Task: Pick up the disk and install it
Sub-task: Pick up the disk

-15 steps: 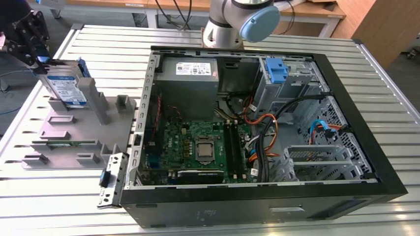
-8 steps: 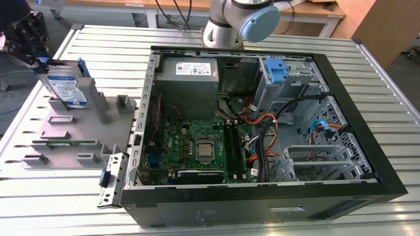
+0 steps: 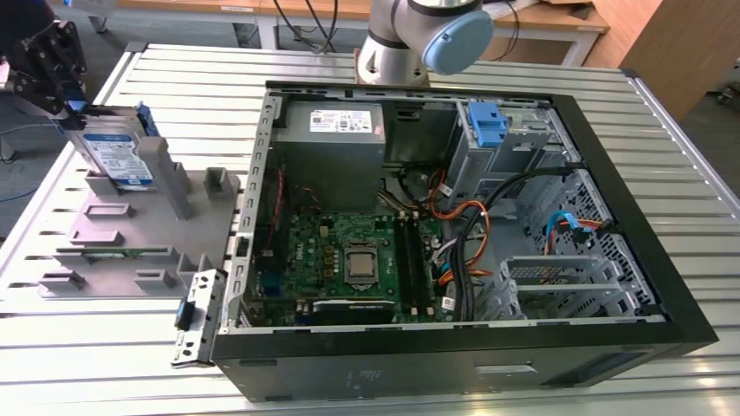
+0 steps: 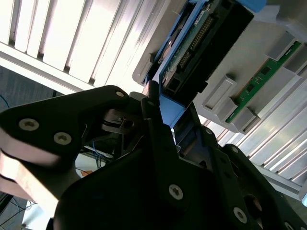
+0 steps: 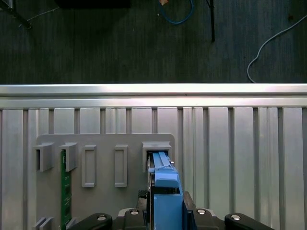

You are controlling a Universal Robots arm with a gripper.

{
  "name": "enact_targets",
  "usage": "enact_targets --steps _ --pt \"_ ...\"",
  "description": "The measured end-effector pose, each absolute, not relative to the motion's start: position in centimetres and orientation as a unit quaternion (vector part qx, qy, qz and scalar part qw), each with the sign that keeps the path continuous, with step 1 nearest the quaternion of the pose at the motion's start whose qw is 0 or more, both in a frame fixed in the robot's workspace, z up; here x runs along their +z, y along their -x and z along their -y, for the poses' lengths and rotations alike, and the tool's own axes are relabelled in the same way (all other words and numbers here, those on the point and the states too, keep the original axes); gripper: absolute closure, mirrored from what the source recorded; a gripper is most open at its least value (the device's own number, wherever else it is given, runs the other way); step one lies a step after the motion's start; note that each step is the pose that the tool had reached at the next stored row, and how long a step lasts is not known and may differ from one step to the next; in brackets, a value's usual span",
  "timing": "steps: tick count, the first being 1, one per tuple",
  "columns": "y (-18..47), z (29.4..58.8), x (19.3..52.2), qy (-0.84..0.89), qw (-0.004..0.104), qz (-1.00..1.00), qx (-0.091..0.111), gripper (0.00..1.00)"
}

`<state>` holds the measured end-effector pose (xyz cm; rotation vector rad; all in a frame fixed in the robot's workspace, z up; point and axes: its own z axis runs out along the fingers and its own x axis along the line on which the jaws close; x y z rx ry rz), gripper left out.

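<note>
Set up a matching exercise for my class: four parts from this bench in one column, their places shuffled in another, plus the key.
1. disk
2. green memory stick
3. blue bracket
4. grey metal box

A. slotted low in the grey holder
B. in the computer case, at its drive bay
C. standing on edge, gripped by the end effector
D. in the computer case's corner, bearing a white sticker

Pairs: 1-C, 2-A, 3-B, 4-D

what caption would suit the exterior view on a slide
Pincer gripping the disk at the grey holder, beside the open computer case.
</note>
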<state>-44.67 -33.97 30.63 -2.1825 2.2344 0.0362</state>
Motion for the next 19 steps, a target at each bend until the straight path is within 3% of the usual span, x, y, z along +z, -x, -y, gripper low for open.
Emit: enact_targets --steps 19 --pt "44.67 33.96 31.45 0.699 0.009 -0.715 0.011 0.64"
